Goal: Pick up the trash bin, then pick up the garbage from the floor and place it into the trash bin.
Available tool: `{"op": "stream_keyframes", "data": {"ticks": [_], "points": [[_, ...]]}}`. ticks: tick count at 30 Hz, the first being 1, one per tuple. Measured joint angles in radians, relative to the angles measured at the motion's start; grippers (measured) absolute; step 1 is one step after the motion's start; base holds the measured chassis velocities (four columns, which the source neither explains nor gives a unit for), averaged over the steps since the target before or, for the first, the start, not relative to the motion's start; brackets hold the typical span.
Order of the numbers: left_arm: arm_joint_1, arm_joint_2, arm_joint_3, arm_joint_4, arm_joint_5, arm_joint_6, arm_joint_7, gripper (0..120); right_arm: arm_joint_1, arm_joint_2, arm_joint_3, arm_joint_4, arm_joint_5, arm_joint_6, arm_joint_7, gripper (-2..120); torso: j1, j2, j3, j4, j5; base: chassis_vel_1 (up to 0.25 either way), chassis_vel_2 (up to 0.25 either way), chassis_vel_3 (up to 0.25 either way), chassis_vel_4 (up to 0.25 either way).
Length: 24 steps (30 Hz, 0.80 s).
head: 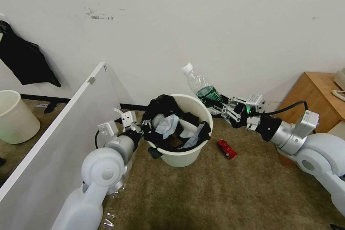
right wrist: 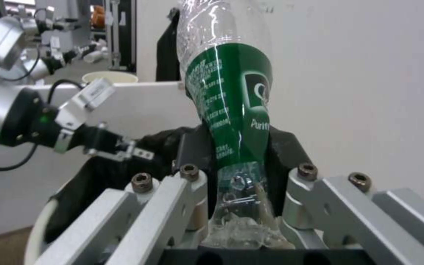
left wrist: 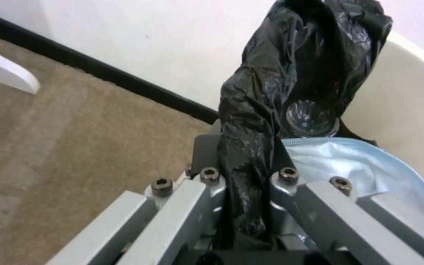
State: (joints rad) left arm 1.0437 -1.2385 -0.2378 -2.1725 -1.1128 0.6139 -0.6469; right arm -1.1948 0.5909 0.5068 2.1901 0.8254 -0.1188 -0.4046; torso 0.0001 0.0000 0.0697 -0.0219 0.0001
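Left tool pinching crinkled black bag over round white plastic bin's rim, right tool gripping clear crumpled green-labelled bottle just beyond rim, red can on carpet alongside.

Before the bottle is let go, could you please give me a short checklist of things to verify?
1. Right gripper shut on the bottle: ok.
2. Left gripper shut on the trash bin at its bag-covered rim: ok.
3. Bottle over the bin's opening: not ok, it is at the far rim, tilted.
4. Room left in the bin: cannot tell.
5. Floor cleared: not ok, a red can lies beside the bin.
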Motion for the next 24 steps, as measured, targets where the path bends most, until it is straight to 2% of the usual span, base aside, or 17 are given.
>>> {"op": "stream_keyframes", "data": {"ticks": [12, 24], "points": [[-0.09, -0.014, 0.06, 0.061, -0.023, -0.007, -0.002, 4, -0.044, -0.043, -0.009, -0.006, 0.006, -0.001, 0.005, 17, 0.0, 0.0, 0.0, 0.0001, 0.0, 0.0, 0.0, 0.0, 0.0], [-0.132, -0.042, 0.11, 0.086, -0.024, -0.008, -0.007, 4, -0.054, -0.068, -0.016, -0.011, 0.012, -0.006, 0.009, 17, 0.0, 0.0, 0.0, 0.0001, 0.0, 0.0, 0.0, 0.0, 0.0]]}}
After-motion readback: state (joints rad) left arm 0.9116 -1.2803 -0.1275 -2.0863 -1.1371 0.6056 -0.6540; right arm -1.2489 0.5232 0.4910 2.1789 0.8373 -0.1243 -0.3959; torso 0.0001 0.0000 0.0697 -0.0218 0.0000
